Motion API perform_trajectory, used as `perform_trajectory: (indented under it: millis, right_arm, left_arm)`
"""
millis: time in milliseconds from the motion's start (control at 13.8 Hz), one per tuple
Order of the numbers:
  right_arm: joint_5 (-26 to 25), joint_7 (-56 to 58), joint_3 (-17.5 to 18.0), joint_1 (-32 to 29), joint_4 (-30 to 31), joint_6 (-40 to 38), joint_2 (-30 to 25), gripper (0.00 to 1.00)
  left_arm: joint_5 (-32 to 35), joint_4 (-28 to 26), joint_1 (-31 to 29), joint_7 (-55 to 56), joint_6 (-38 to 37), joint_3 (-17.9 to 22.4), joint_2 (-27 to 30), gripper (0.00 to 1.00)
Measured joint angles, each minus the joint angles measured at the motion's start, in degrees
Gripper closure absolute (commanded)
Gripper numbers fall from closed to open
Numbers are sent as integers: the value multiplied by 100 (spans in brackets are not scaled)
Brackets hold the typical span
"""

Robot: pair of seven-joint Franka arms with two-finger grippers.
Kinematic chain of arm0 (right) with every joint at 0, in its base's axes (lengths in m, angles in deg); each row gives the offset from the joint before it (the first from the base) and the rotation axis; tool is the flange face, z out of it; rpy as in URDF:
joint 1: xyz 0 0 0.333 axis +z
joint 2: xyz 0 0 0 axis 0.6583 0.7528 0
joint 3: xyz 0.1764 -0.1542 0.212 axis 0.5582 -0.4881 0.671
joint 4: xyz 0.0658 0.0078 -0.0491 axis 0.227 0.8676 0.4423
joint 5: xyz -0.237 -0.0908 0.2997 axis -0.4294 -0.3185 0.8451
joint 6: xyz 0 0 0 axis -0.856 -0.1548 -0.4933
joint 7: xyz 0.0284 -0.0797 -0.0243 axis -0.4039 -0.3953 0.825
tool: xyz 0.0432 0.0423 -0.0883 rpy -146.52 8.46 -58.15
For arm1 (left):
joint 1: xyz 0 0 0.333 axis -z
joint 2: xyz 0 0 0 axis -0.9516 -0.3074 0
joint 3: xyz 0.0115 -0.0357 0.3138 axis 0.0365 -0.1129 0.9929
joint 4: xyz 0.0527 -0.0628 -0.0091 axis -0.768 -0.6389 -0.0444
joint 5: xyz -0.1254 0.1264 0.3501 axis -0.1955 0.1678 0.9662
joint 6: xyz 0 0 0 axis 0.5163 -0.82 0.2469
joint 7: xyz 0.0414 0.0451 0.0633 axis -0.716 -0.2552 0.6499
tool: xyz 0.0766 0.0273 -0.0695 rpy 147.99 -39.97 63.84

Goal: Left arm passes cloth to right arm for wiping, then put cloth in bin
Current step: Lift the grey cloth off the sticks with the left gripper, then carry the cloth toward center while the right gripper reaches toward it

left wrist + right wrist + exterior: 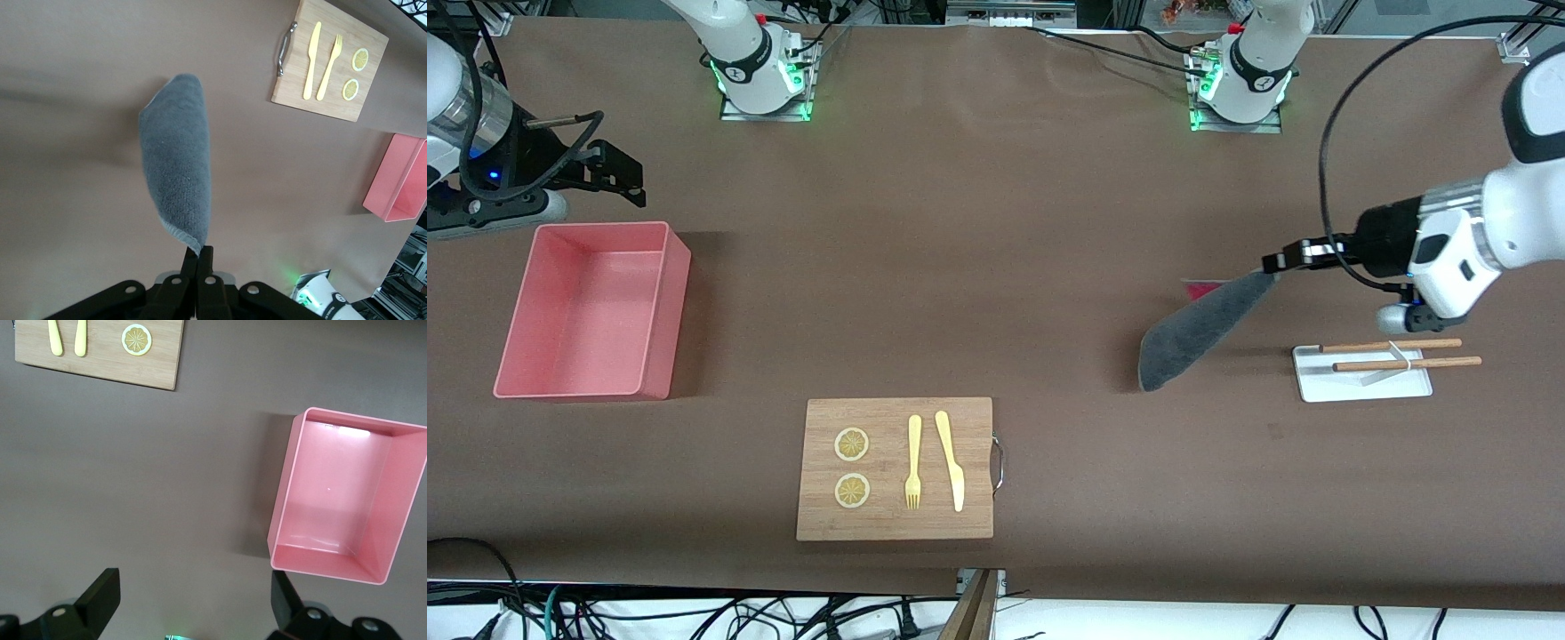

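1 board, 2 lemon slices, 1 cloth, 1 bin

Grey cloth (pink bin)

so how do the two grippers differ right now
The left gripper is shut on a corner of the cloth, which hangs over the table near the chopstick rest; the right gripper is open and holds nothing. The left gripper is at the left arm's end; the right waits beside the bin. Both are black and two-fingered.

Cloth's pink-red reverse — mostly hidden
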Motion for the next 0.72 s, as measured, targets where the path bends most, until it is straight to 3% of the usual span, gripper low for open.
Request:
perform_trajectory:
  millis: [505, 722]
  right_arm:
    - [-2, 1, -130, -47, 0, -6, 3, 0]
    - [280, 56, -292, -93, 0, -26, 4, 0]
  left_arm:
    - [631, 92, 1616, 1846, 836, -5, -19, 100]
    - [632, 92, 2070, 2709, 1360, 0, -69, 100]
